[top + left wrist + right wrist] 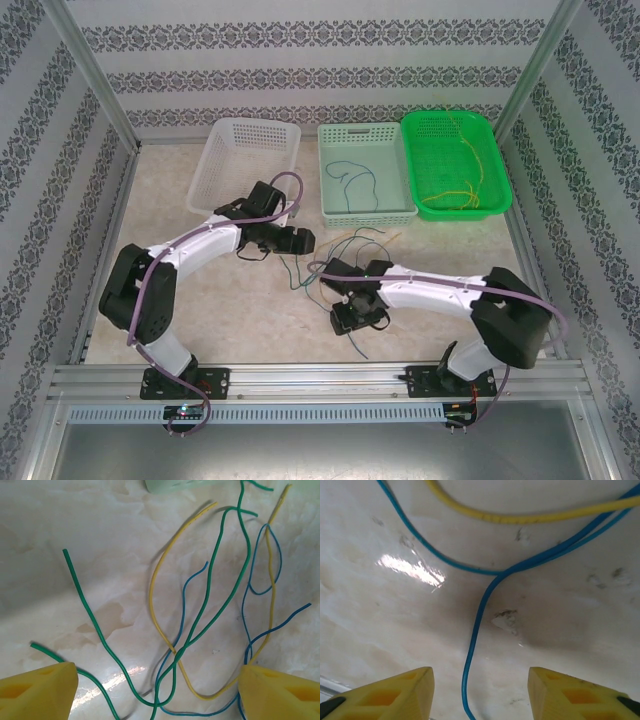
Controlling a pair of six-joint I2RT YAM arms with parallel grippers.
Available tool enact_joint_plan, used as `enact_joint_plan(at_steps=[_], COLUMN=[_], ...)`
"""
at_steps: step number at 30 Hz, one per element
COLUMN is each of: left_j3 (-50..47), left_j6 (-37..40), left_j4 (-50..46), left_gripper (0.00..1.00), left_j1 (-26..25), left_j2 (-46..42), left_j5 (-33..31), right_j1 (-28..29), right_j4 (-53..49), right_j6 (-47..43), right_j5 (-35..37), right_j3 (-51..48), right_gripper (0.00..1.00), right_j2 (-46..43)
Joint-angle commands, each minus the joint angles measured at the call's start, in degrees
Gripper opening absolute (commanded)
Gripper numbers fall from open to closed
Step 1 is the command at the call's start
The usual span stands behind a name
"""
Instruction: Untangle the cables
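Green, yellow and blue cables (175,650) lie crossed over one another on the pale marbled surface (240,310), between my two arms and just in front of the baskets.

Through my left wrist camera their long axes run mostly away from me. The green cable (93,615) slants from the upper left down towards my fingertips, bends, and climbs to the top right. The yellow cable (152,592) makes a deep loop with both ends pointing to the far side. The blue cable (183,605) strands wander up and down among them. Several cross near the middle of that view.

My left pincer (160,695) is spread wide and grips nothing; the low bend of the green cable lies on the surface between its fingertips. My right pincer (485,695) is also spread, close over the surface. One blue strand runs straight out from between its fingertips, unclamped, to a fork with other blue strands. A yellow strand sweeps crosswise beyond that.

From above, the crossings are too fine to make out, but that view gives the wider layout. A white basket (240,130), a pale green basket (365,215) holding dark strands and a bright green basket (465,212) holding yellow strands stand side by side along the far edge.
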Motion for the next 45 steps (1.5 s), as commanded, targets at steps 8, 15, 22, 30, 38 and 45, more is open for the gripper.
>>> enact_joint_plan(at_steps=[8, 15, 22, 30, 38, 45], left_j3=[1.2, 0.8, 0.6, 0.2, -0.5, -0.9], left_j6=[-2.6, -3.3, -2.8, -2.9, -2.7, -3.0], left_j4=[0.9, 1.4, 1.5, 2.0, 2.2, 2.6], left_gripper=[0.87, 0.88, 0.88, 0.88, 0.88, 0.88], left_j1=[2.6, 3.1, 3.5, 3.7, 3.7, 3.7], left_j2=[-5.9, -5.3, -5.4, -6.1, -6.9, -6.6], left_j5=[1.2, 1.6, 1.4, 1.1, 1.3, 1.4], right_j1=[4.1, 3.5, -6.2, -20.5, -24.9, -26.3], right_j4=[-1.0, -3.0, -5.6, -9.1, -4.3, -4.2], right_j6=[5.0, 1.3, -5.5, -9.0, -10.5, -12.6], right_j5=[2.5, 3.5, -3.4, -11.9, -19.8, -22.6], right_j3=[-1.2, 1.1, 2.9, 10.0, 17.2, 23.7], right_gripper=[0.18, 0.0, 0.0, 0.0, 0.0, 0.0], right_j2=[7.8, 1.3, -21.6, -38.3, -34.7, -30.2])
